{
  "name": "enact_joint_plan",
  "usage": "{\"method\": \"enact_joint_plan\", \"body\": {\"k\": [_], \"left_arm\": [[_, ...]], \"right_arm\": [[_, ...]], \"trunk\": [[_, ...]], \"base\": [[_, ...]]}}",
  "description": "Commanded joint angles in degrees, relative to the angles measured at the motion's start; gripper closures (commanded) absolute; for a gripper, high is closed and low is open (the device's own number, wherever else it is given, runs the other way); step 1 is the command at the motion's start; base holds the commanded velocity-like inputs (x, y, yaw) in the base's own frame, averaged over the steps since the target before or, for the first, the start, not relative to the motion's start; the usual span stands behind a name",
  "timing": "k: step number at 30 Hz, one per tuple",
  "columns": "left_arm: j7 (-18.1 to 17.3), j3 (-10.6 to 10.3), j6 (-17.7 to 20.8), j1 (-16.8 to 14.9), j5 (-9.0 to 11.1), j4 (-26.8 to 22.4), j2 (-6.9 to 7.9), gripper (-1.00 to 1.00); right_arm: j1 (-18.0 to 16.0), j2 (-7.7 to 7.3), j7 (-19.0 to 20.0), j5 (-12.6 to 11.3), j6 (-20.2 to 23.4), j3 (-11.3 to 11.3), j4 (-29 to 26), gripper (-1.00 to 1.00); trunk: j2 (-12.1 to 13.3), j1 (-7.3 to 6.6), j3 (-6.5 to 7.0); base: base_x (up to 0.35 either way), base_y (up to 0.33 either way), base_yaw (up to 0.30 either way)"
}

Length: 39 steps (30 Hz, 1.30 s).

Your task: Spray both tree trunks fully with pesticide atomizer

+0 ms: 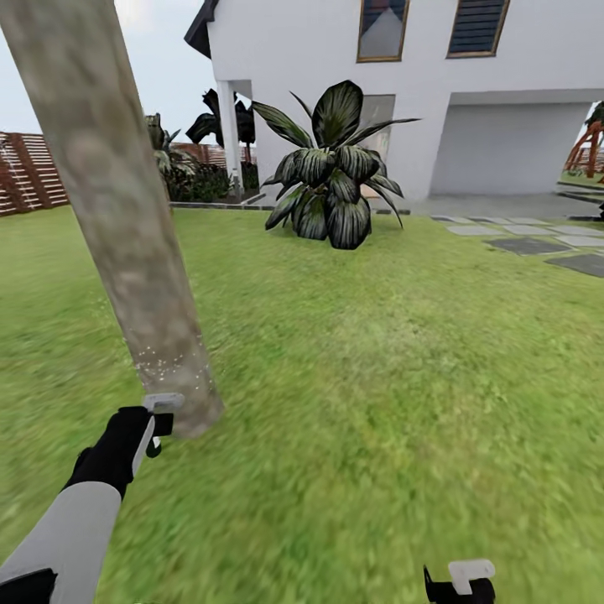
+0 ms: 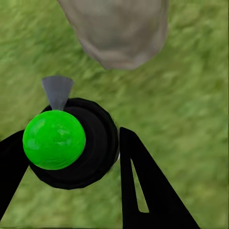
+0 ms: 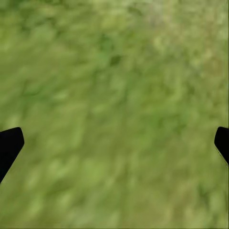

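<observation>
**Atomizer held at the trunk's base**

The left claw (image 2: 71, 157) is clamped on the pesticide atomizer (image 2: 78, 143), just beside the foot of the tree trunk (image 1: 126, 243), whose crown is cut off above. Fine white specks dot the trunk near the nozzle. The right claw (image 3: 114, 143) stands apart over the lawn (image 1: 377, 361), away from the trunk. No writing is legible.

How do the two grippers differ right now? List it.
The left gripper is shut on the pesticide atomizer, its fingers close on either side of the bottle; the right gripper holds nothing, its fingertips spread wide apart.
The left gripper is raised beside the tree trunk base; the right gripper sits low, away from the trunk, over the lawn.
Both have black fingers.
</observation>
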Motion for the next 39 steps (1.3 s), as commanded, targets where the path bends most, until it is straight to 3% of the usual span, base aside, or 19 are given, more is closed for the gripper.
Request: {"method": "enact_joint_plan", "body": {"k": [1,10,14,22,25,27,31,34,39], "left_arm": [[-0.01,0.05,0.02,0.00,0.00,-0.06,0.02,1.00],[-0.02,0.14,0.50,-0.96,0.08,-1.72,-0.48,1.00],[-0.23,0.10,5.69,-3.85,0.16,-4.59,-0.67,1.00],[-0.29,-0.05,6.54,-5.36,-0.08,-5.54,0.15,1.00],[-0.14,-3.92,6.69,-5.49,-0.16,-6.29,-0.42,1.00],[-0.05,-4.91,6.71,-5.56,-0.14,-6.38,-0.58,1.00],[-0.09,-4.80,7.50,-5.62,-0.18,-7.81,0.36,1.00],[-0.23,-4.56,9.70,-5.40,0.17,-9.41,2.47,1.00],[-0.27,-4.96,9.96,-5.34,0.42,-9.77,1.55,1.00]], "right_arm": [[0.00,0.00,0.00,-0.01,0.00,0.00,0.00,-1.00],[0.03,0.00,0.07,-0.02,0.01,0.00,0.00,-1.00],[0.00,0.00,0.07,-0.01,0.03,0.00,-0.01,-1.00],[0.00,-0.09,0.07,0.07,0.09,0.00,0.00,-1.00],[0.00,-0.09,0.07,0.05,0.09,0.00,0.00,-1.00],[0.00,-0.09,0.11,0.05,0.09,0.00,0.00,-1.00],[0.00,-0.09,0.07,0.05,0.09,0.00,0.00,-1.00],[0.00,-0.06,0.07,0.06,0.09,0.00,0.00,-1.00],[0.00,-0.01,0.11,0.06,0.09,0.00,0.00,-1.00]], "trunk": [[0.00,0.00,0.00],[0.00,0.00,0.00],[0.00,0.00,0.00],[0.00,0.00,0.00],[0.00,0.00,0.00],[0.00,0.00,0.00],[0.00,0.00,0.00],[0.00,0.00,0.00],[0.00,0.00,0.00]], "base": [[0.005,-0.186,0.277],[-0.112,-0.104,0.277],[-0.001,-0.001,0.108],[0.000,-0.009,0.003],[0.072,-0.228,0.000],[0.109,-0.260,0.000],[0.134,-0.258,0.019],[0.130,-0.155,0.201],[0.020,-0.020,0.272]]}}
